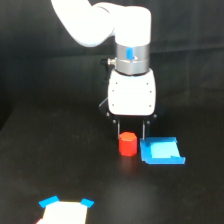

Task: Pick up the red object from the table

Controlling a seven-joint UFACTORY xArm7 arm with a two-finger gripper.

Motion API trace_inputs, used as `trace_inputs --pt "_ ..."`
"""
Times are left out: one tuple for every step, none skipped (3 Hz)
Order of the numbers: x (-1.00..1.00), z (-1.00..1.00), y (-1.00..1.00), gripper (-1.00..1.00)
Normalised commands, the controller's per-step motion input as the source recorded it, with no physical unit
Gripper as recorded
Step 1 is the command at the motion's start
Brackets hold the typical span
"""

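Note:
The red object (128,144) is a small red-orange stubby block standing on the black table (40,165), just right of the middle of the exterior view. My gripper (130,136) hangs straight down from its white body over the block. Its two thin dark fingers (116,129) stand on either side of the block's top. The jaws look open, with a small gap between the right finger and the block. The block rests on the table.
A flat blue square piece (161,151) lies right next to the red block on the exterior view's right. A white thing with blue corners (65,210) sits at the bottom edge, left of the middle.

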Motion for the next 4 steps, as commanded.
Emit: trace_inputs --pt "-0.48 -1.0 -1.0 0.97" --pt "-0.18 0.17 0.14 -1.0" --pt "0.54 -0.52 0.07 -1.0" --pt "-0.78 1.0 -0.05 -1.0"
